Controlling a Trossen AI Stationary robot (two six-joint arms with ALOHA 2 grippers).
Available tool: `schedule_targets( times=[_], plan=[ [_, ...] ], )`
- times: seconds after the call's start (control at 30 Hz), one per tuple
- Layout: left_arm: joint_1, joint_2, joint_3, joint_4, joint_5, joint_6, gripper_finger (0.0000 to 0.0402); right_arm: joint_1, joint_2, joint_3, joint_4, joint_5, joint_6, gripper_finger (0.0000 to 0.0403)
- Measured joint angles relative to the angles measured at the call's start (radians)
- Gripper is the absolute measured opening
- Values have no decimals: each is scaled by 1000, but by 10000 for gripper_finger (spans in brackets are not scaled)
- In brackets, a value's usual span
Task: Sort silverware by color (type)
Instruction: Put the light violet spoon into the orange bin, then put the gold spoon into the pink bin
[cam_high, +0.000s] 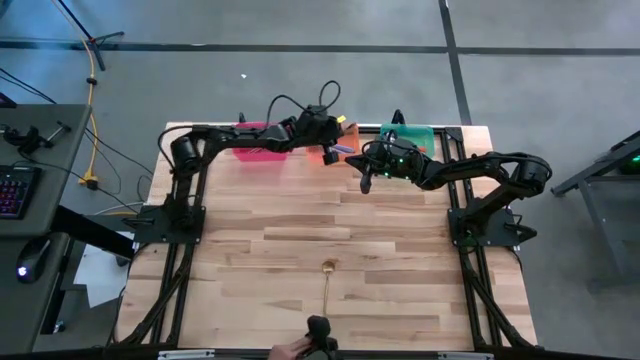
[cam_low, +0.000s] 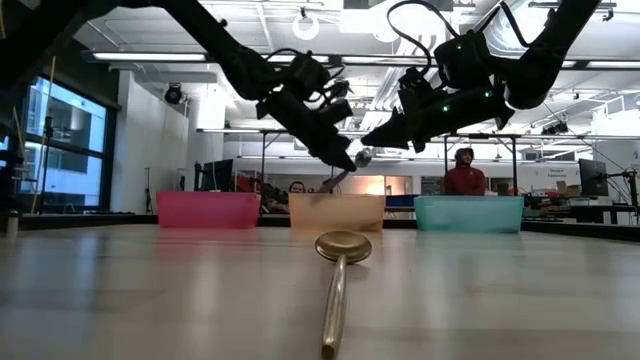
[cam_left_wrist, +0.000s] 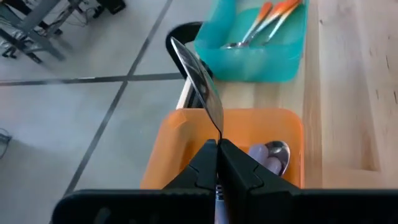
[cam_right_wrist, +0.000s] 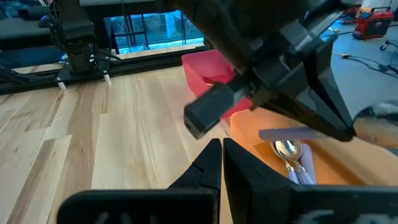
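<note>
A: Where is the left gripper (cam_left_wrist: 217, 163) working?
B: Over the orange bin (cam_left_wrist: 175, 146), clenching a spoon (cam_left_wrist: 200, 84); its wrist view is not alone in showing that.
A: The right gripper (cam_right_wrist: 222, 155)?
B: Hovering nearby, closed, empty. A gold spoon (cam_high: 327, 282) is lying mid-table.

purple-handled spoons (cam_right_wrist: 293, 160) lie in the orange bin (cam_right_wrist: 348, 180).

No readable text, no labels, no brand marks, no numbers — nothing legible on bins, table, arms.
</note>
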Motion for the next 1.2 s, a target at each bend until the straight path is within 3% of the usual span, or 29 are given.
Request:
schedule_targets(
  times=[0.3,0.73,0.9,1.07,1.2],
  plan=[
    [7,10,2,-73,11,-18,5,0,0,0,-2,0,0,0],
    [12,-49,-15,-89,-56,-28,67,0,0,0,-5,0,0,0],
    [11,-151,-149,62,-42,-72,37,4,0,0,-36,0,7,0],
    [-12,-312,-391,262,-13,-176,4,20,0,0,-84,0,8,0],
    [-70,-464,-573,338,-6,-249,4,43,0,0,-97,0,8,0]
  ],
)
